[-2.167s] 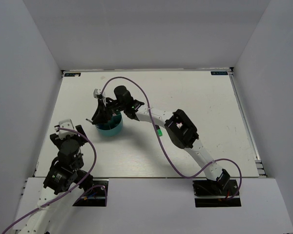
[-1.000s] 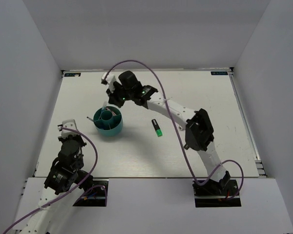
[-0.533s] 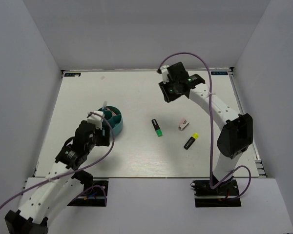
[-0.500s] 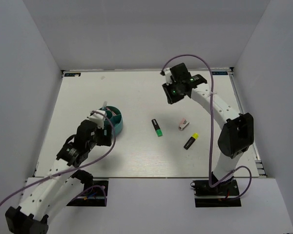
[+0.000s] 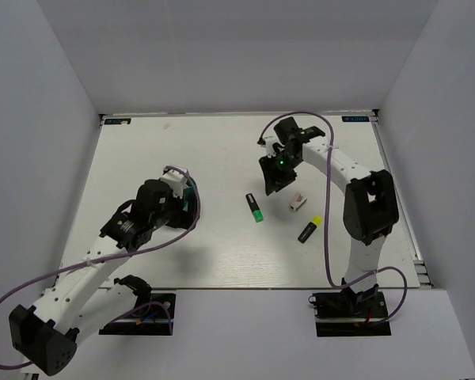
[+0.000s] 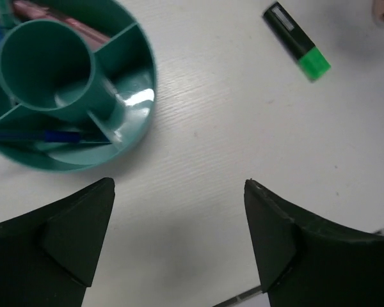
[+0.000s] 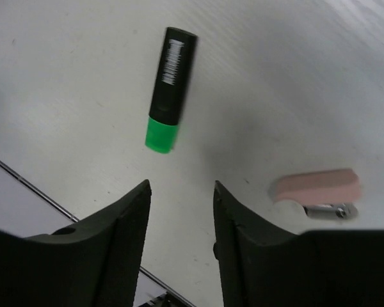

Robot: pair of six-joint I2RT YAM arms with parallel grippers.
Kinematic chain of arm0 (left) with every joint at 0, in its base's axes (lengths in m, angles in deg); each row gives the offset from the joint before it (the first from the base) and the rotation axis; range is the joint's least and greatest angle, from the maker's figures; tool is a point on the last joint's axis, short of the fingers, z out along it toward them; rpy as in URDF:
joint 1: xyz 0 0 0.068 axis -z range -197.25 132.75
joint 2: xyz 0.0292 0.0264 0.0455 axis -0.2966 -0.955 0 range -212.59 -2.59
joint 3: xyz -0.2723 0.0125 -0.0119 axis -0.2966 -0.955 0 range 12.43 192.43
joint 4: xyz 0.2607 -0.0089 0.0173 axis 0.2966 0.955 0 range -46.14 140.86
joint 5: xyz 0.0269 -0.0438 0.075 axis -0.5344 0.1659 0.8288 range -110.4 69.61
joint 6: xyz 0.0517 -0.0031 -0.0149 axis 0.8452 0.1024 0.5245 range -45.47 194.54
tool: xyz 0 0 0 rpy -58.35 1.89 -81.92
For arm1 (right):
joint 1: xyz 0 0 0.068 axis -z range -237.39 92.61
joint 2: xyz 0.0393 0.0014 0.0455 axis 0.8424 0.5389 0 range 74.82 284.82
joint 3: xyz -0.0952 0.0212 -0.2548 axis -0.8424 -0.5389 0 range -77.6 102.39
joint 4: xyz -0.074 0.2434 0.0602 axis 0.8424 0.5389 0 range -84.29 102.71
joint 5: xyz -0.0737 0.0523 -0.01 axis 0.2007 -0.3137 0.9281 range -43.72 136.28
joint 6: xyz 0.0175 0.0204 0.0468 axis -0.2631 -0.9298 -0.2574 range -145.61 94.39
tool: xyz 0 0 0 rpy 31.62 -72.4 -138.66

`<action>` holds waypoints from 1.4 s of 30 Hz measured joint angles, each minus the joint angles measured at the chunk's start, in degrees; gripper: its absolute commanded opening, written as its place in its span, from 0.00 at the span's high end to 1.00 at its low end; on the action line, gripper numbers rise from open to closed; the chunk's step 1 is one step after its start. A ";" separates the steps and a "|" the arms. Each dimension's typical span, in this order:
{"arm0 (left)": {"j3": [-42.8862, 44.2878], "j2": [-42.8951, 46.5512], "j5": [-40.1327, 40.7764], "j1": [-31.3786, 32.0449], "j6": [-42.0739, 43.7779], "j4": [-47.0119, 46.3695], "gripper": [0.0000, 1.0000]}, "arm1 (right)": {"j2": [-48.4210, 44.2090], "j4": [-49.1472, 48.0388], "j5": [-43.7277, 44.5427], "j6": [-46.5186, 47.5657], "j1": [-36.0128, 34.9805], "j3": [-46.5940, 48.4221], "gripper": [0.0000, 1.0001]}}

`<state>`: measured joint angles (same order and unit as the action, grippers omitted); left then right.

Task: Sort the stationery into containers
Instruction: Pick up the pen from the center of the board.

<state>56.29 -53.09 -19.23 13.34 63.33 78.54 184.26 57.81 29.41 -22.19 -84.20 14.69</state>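
**Both pincers empty; green highlighter nearest the right arm**

Top camera: my left gripper (image 5: 182,195) hangs over the teal organiser (image 5: 193,204), which sits left of centre on the table (image 5: 222,150), mostly hidden under the wrist; my right gripper (image 5: 272,179) hovers just beyond the black-green highlighter (image 5: 255,207); the white-pink piece (image 5: 298,203) and the black-yellow highlighter (image 5: 309,230) lie loose to the right, well apart from the organiser.

Left wrist camera: the jaws are spread wide with nothing between them; below, the organiser's central tube looks empty, a blue pen (image 6: 45,135) lies in a near compartment, and something pink shows in the far one.

Right wrist camera: the jaws stand partly apart with only bare table between them; the black-green highlighter lies just ahead, green end towards the fingers; the white-pink piece lies off to the right, with a small metal part against it.

I judge the highlighter light, stiff and smooth, so liable to skid; I would take it across the middle of the black barrel, fingers square to its length.
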 measured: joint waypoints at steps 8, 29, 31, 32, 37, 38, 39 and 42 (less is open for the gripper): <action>-7.80 16.87 13.75 -0.02 0.20 0.00 0.01 | 3.69 -4.09 -0.68 -1.84 -6.88 -0.26 0.43; -9.64 21.81 22.45 -0.04 0.46 0.44 0.01 | 18.23 -9.27 14.51 -4.70 -11.02 9.75 0.48; -9.64 21.86 22.56 -0.04 0.52 0.52 0.01 | 18.69 -9.09 16.26 -4.52 -11.39 10.40 0.48; -9.64 21.86 22.64 -0.04 0.63 0.52 0.01 | 18.75 -9.03 16.98 -4.50 -11.61 10.47 0.49; -9.64 22.25 22.91 -0.04 0.70 0.57 0.01 | 18.32 -10.21 20.65 -4.26 -13.03 9.22 0.49; -9.64 22.34 22.93 -0.04 0.70 0.59 0.01 | 17.86 -10.64 20.92 -4.28 -13.31 8.44 0.49; -9.64 22.43 22.93 -0.04 0.70 0.66 0.01 | 17.31 -11.23 21.14 -4.33 -13.49 7.52 0.49; -9.64 22.73 22.99 -0.04 0.72 0.83 0.01 | 16.06 -12.24 21.40 -4.48 -13.86 5.42 0.50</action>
<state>46.65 -30.36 3.77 13.29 64.05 79.37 200.33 45.57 50.81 -26.67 -98.06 20.11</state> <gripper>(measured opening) 0.984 0.501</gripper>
